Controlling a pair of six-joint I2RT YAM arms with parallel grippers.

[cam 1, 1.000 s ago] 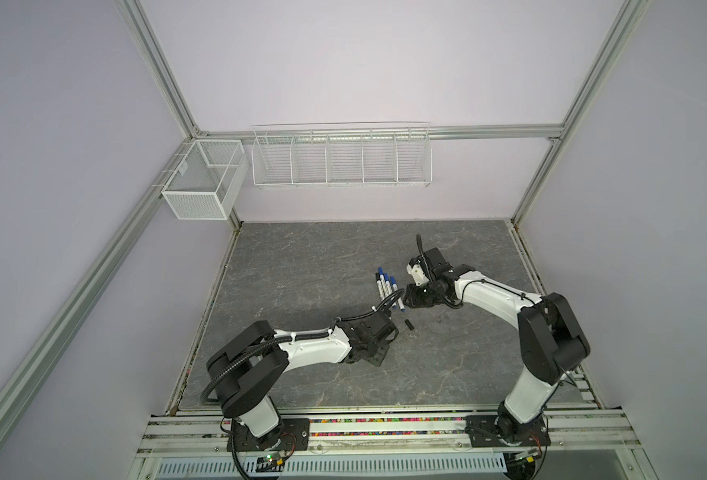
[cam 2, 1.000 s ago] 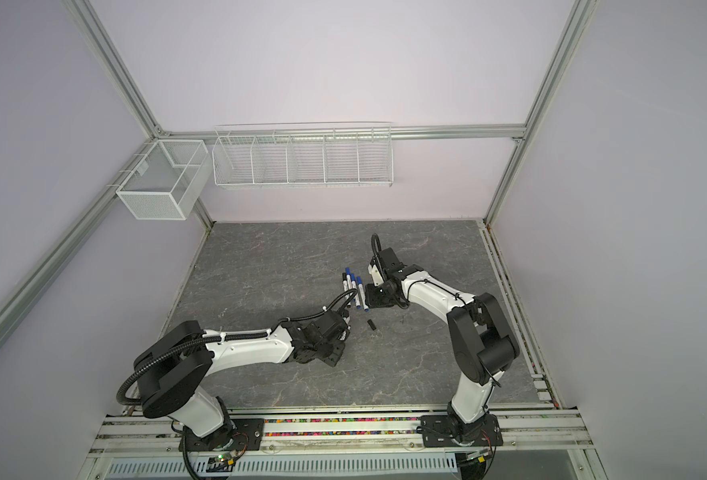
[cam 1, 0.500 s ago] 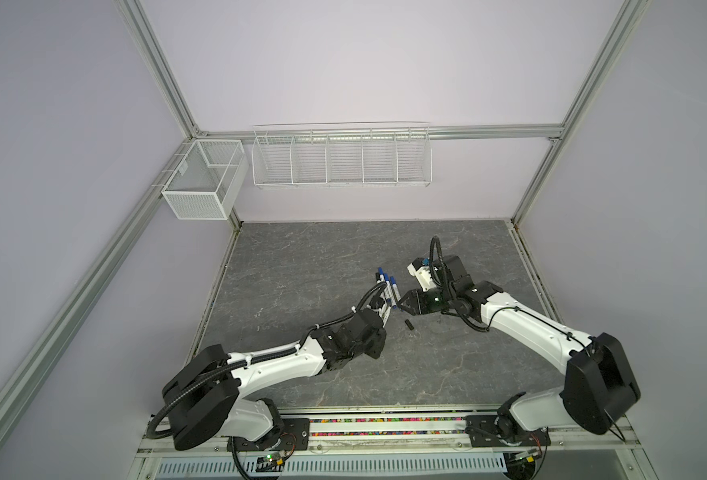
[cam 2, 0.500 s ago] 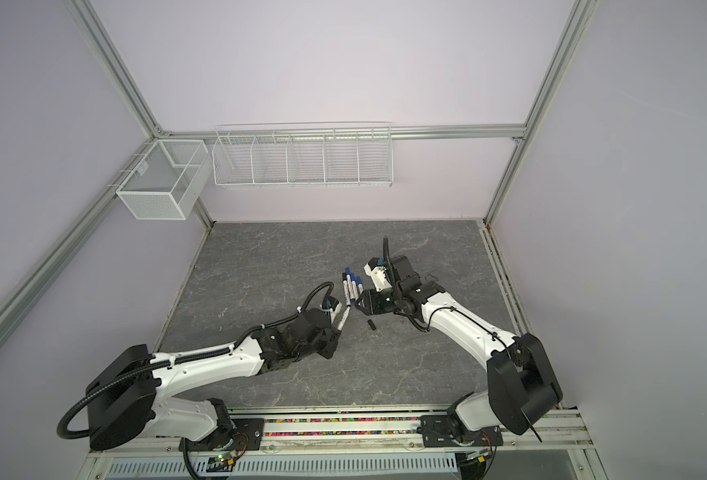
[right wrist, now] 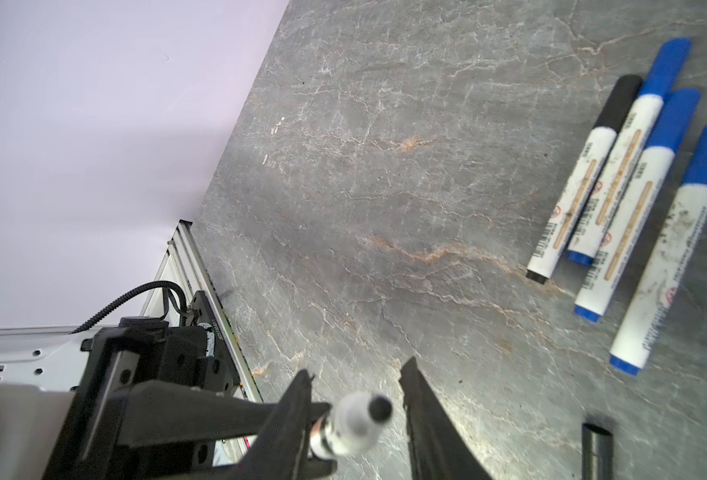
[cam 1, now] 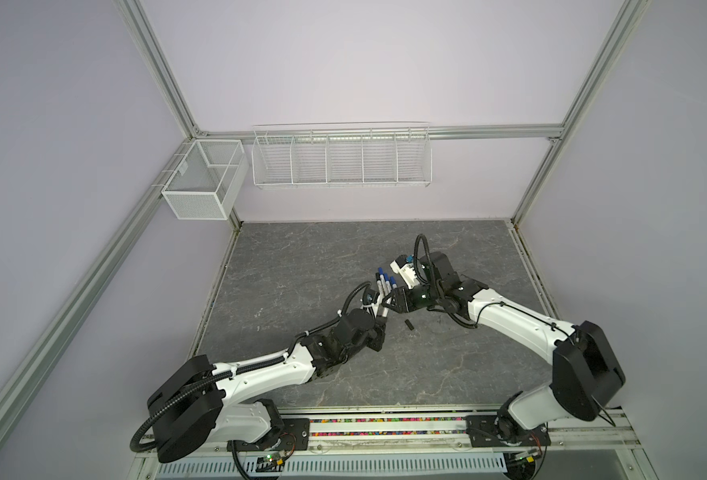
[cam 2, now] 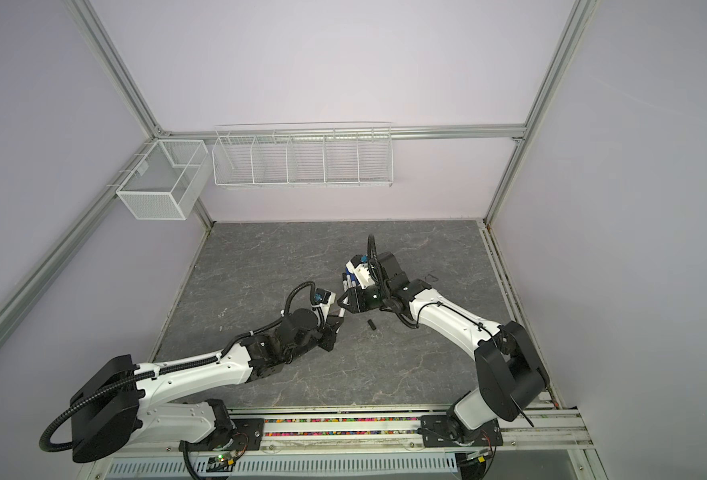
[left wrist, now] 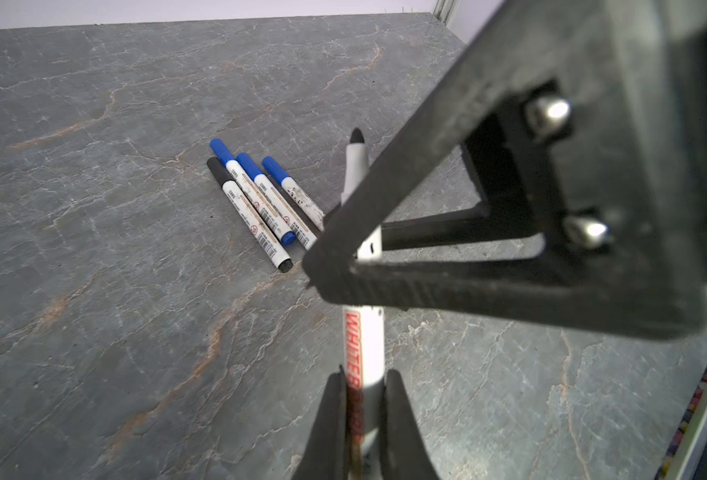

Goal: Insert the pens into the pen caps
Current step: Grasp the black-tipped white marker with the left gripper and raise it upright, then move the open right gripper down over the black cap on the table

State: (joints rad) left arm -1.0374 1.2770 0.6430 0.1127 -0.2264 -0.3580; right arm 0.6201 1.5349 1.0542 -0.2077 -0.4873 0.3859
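The left gripper [left wrist: 362, 384] is clamped tight on the lower barrel of an uncapped whiteboard marker [left wrist: 364, 340]. Its 2 black fingers [left wrist: 397, 399] press the white body from either side, over the red lettering. The marker is held off the table, and its black felt tip [right wrist: 380, 407] points away from the left wrist, toward the right arm.

The right gripper [right wrist: 358, 370] meets it tip-on. Its jaws stand apart with the marker's nose between them. There is a clear gap to 1 finger, and the other runs close alongside the neck — whether it touches, I cannot tell. It has hold of nothing.

A loose black cap [right wrist: 597, 449] lies on its side on the table, just beside the right gripper and apart from both. In a top view it [cam 1: 408, 324] sits on the side nearer the arms' base rail.

Farther out, toward the back wall, 4 capped markers [left wrist: 260, 199] lie side by side in a tight row — 1 with a black cap and 3 with blue, their end plugs matching. In both top views the right wrist partly covers them. All of this rests on a gray, stone-patterned table [left wrist: 114, 311].
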